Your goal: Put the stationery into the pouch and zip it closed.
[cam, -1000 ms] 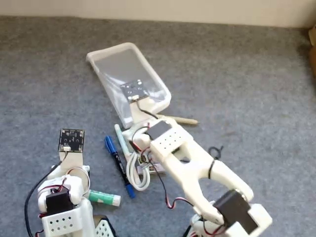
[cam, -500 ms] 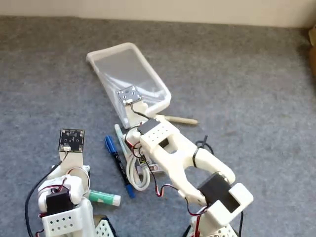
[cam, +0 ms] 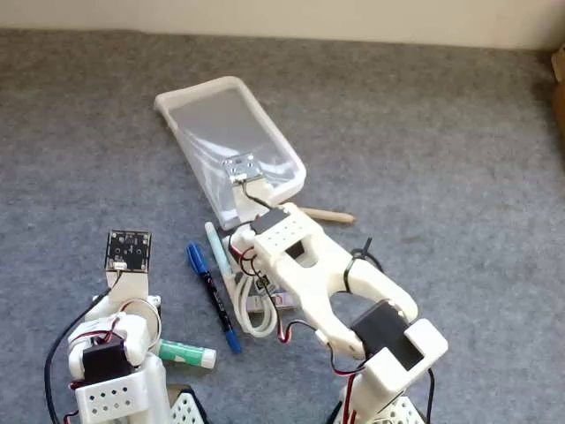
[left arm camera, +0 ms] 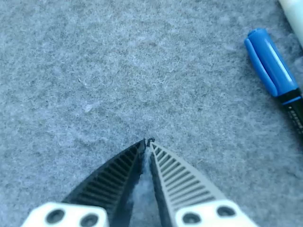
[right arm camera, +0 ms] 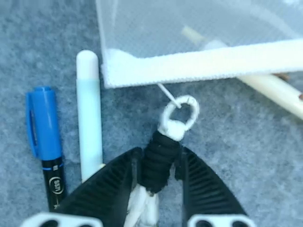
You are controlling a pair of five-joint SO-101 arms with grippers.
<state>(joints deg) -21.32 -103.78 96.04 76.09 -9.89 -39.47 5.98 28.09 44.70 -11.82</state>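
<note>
The clear pouch (cam: 228, 137) lies flat with its white zip edge (right arm camera: 208, 61) toward the arms. My right gripper (right arm camera: 158, 152) is closing on the black zip pull (right arm camera: 157, 161), which hangs from a white ring (right arm camera: 180, 113) at the pouch's near corner. A pale blue pen (cam: 219, 252) and a blue marker (cam: 212, 296) lie side by side just beside that gripper. A wooden pencil (cam: 327, 215) sticks out from under the pouch. A green glue stick (cam: 185, 355) rests near the left arm's base. My left gripper (left arm camera: 147, 143) is shut and empty above bare carpet, a short way from the marker's cap (left arm camera: 269, 61).
Everything sits on grey carpet (cam: 441, 132). A white cable loop (cam: 252, 314) hangs under the right arm (cam: 327, 274), beside the pens. A pale wall base (cam: 353, 18) runs along the far side. Open carpet stretches to the right and far left.
The right arm's elbow has moved left and a little forward while its gripper stays at the pouch's near corner; more of the pale blue pen shows. The left arm has not moved.
</note>
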